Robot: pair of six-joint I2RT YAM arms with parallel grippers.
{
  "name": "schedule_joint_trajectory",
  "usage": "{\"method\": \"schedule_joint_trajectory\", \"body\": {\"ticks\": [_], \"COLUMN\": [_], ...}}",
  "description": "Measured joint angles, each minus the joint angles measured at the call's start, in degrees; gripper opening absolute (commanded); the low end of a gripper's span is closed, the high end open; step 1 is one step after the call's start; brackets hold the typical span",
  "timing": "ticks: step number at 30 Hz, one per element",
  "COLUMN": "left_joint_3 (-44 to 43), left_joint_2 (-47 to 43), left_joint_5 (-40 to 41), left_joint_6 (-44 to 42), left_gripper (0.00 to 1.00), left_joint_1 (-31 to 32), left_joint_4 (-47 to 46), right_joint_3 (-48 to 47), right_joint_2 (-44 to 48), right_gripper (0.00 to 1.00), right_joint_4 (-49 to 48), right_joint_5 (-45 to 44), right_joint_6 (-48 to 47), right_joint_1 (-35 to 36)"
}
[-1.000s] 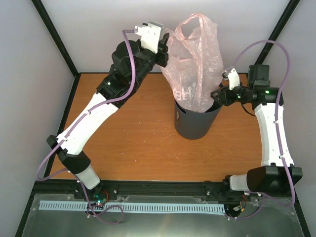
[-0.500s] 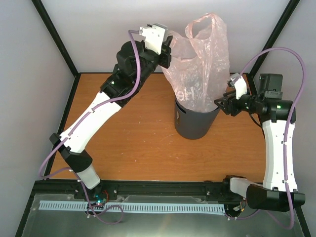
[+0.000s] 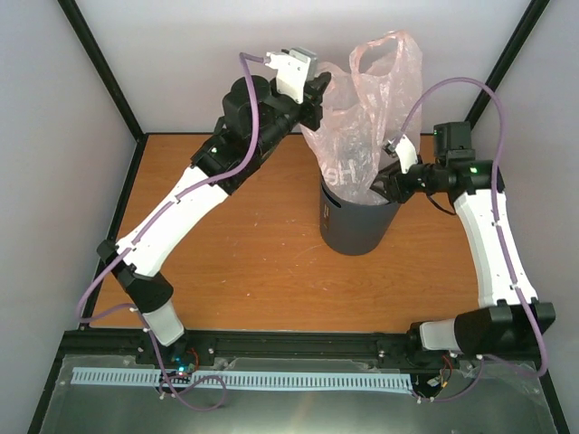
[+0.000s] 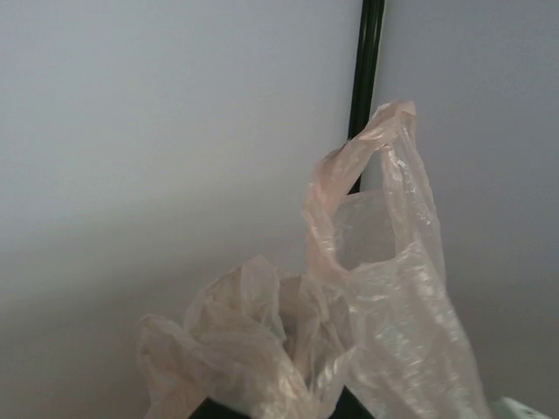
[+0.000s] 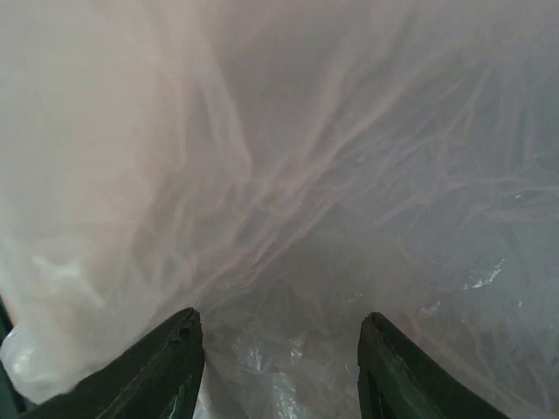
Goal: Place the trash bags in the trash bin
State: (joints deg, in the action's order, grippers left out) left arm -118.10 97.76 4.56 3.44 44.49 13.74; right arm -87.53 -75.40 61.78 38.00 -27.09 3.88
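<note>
The pale-pink trash bag (image 3: 373, 113) stands tall with its lower end inside the dark grey trash bin (image 3: 355, 226) at mid-table. One handle loop (image 3: 391, 47) sticks up at the top. My left gripper (image 3: 317, 95) is high at the bag's upper left edge and shut on a bunch of the film. In the left wrist view the crumpled film (image 4: 262, 340) covers the jaws and the loop (image 4: 384, 144) rises above. My right gripper (image 3: 387, 181) is open at the bin's right rim, pressed against the bag. Its fingers (image 5: 166, 367) straddle film (image 5: 288, 175) that fills that view.
The orange table (image 3: 244, 253) is boxed in by white walls and black corner posts (image 3: 109, 77). A black rail (image 3: 289, 344) runs along the near edge. A purple cable loops above the right arm (image 3: 488, 244).
My left gripper has carried the bag's top to the right. My right gripper swung out to the right, then came back in against the bag at the bin's rim.
</note>
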Motion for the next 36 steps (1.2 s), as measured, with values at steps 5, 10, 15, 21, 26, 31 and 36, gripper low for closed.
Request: {"method": "schedule_joint_trajectory", "body": {"ticks": [5, 10, 15, 21, 26, 31, 36], "left_joint_3": [-1.01, -1.25, 0.28, 2.51, 4.50, 7.15, 7.15], "left_joint_2": [2.27, 4.31, 4.13, 4.02, 1.73, -2.08, -2.89], "left_joint_5": [-4.02, -7.69, -8.68, -9.11, -9.14, -10.91, -14.01], "left_joint_6": [4.17, 7.10, 8.66, 9.57, 9.57, 9.60, 9.64], "left_gripper": [0.01, 0.01, 0.01, 0.01, 0.01, 0.01, 0.01], "left_joint_1": [0.00, 0.04, 0.04, 0.04, 0.04, 0.04, 0.04], "left_joint_4": [0.59, 2.25, 2.91, 3.43, 3.87, 3.96, 3.96], "right_joint_3": [0.28, 1.40, 1.60, 1.42, -2.64, -6.97, -8.59], "right_joint_2": [-3.39, 1.51, 9.51, 11.45, 4.39, -2.62, -8.33], "right_gripper": [0.52, 0.57, 0.57, 0.55, 0.53, 0.50, 0.49], "right_joint_4": [-2.21, -1.57, 0.46, -0.22, -1.16, -5.57, -9.81], "right_joint_5": [-1.25, -3.34, -6.43, -12.17, -11.69, -12.46, -11.43], "right_joint_6": [1.92, 2.05, 2.10, 4.68, 5.60, 7.61, 10.08], "right_joint_1": [0.31, 0.31, 0.31, -3.02, -11.74, -18.71, -18.45]}}
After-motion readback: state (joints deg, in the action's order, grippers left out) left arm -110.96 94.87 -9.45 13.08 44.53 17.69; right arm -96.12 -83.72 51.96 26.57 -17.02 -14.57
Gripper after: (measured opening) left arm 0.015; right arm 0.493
